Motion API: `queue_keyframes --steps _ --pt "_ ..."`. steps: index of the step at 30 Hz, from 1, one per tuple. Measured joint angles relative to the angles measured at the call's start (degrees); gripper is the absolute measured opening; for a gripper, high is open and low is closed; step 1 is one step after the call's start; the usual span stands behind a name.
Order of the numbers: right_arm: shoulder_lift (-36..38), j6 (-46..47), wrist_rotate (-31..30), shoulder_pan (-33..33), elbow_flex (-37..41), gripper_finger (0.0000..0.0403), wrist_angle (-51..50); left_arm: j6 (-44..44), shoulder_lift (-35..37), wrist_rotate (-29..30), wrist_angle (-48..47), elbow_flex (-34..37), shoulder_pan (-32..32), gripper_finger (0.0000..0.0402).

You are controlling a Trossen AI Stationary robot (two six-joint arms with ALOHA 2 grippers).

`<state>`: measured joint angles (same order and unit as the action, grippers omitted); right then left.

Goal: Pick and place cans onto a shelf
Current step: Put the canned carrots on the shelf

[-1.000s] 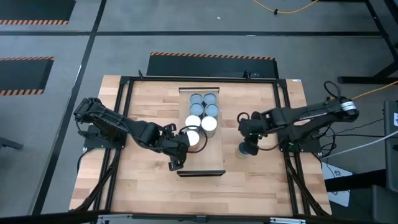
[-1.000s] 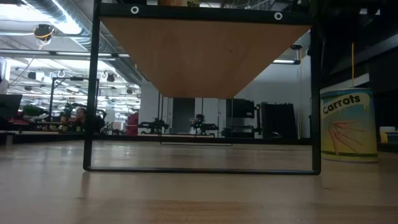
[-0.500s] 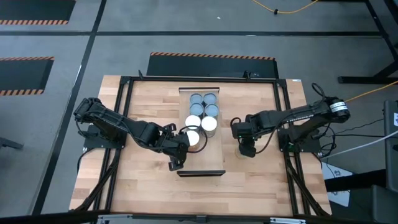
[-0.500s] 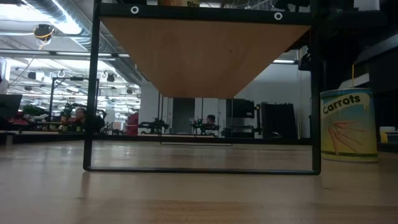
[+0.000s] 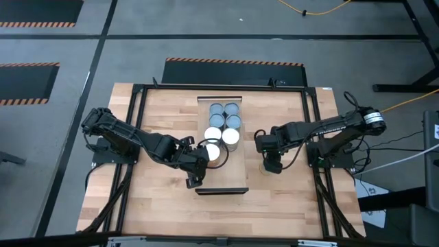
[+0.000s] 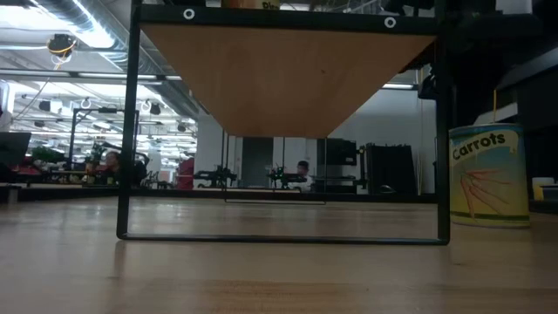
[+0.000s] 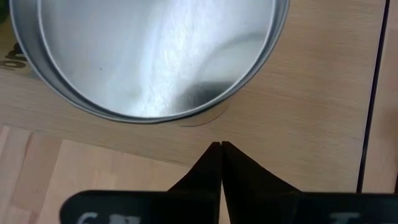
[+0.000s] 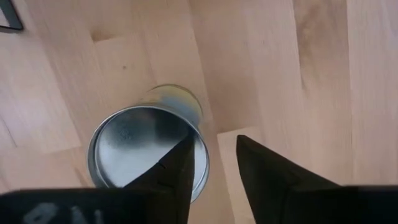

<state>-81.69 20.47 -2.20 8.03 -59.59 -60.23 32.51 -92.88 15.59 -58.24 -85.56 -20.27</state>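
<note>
The shelf [image 5: 223, 175] is a raised pale board on black legs in the table's middle; the low view shows its underside [image 6: 279, 78]. Several cans [image 5: 225, 118] stand on its far half. My left gripper [image 5: 204, 156] hovers shut just left of the nearest white-topped can [image 5: 213, 152], and its tips [image 7: 219, 147] are short of that can's silver top [image 7: 155, 56]. One labelled can [image 5: 267, 165] stands upright on the table to the right of the shelf, also in the low view [image 6: 488, 174]. My right gripper [image 8: 214, 149] is open above it, pointing down. My right gripper stands over the far edge of the can's rim [image 8: 200, 144]. One finger [image 8: 177, 165] lies over the silver top and the other [image 8: 264, 165] is outside the can. I cannot tell whether either finger touches it. The can stands on the table.
A black frame [image 5: 137, 137] borders the tabletop, and the shelf's black legs [image 6: 129, 131] [image 6: 443, 131] stand on it. Bare wood lies on the near half of the shelf and at the table's near side [image 5: 226, 213]. People show far off in the room behind.
My right gripper has sunk toward the can on the table, its wrist rolling slightly. A dark part of that arm has come into the low view at the upper right. The can has kept its place.
</note>
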Motion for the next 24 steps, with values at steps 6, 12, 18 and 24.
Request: queue_keyframes --steps 6,12,18,24 --pt "-0.89 -0.02 0.84 0.0 0.0 0.0122 0.49 0.0 0.0 0.0 0.0 0.0 0.0 0.0008" --pt "-3.29 -0.34 1.05 0.0 -0.35 0.0122 0.53 0.0 0.0 0.0 0.01 0.0 0.0 0.0009" --pt "-3.39 -1.28 1.05 0.0 -0.28 0.0122 0.72 0.0 0.0 0.0 0.02 0.0 0.0 0.0001" --pt "-3.43 -1.29 2.03 -0.02 -0.2 0.0121 0.79 -0.02 0.0 0.0 0.02 0.0 0.0 0.0008"
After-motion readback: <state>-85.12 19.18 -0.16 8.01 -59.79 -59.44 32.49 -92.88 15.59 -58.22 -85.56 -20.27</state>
